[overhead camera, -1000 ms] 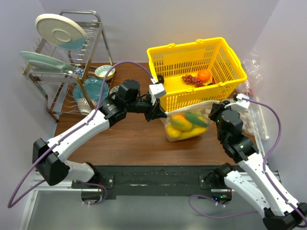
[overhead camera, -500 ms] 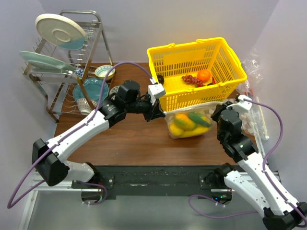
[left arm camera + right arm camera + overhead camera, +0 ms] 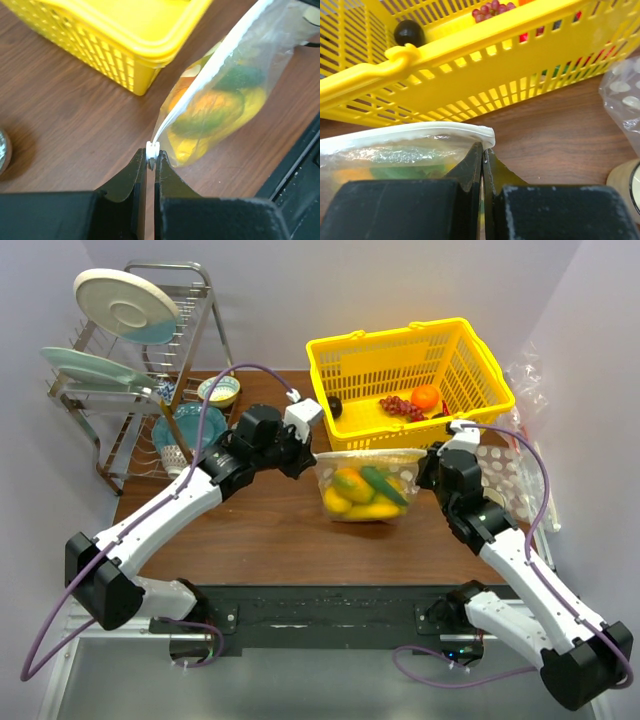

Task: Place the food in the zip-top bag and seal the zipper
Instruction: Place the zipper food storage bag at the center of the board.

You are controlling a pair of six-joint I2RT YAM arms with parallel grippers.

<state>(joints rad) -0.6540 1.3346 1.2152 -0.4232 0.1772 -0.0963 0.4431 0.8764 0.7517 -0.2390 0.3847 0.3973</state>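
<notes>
Your left end effector (image 3: 152, 157) is pressed together on the white end of the zipper (image 3: 210, 65), at 9 o'clock of the zip-top bag (image 3: 365, 495). Your right end effector (image 3: 483, 152) pinches the strip's other corner at 3 o'clock. Held this way, the mouth is stretched taut between them, likely so the strip can be run shut. The food (image 3: 362, 490) is all inside. The bag sits at 6 o'clock of the yellow basket (image 3: 400, 350), low over the bench (image 3: 260, 530).

Clear zip-top bag (image 3: 402, 469) stretched upright, whitish zipper (image 3: 370, 454) along its top, toy food (image 3: 352, 485) inside
</notes>
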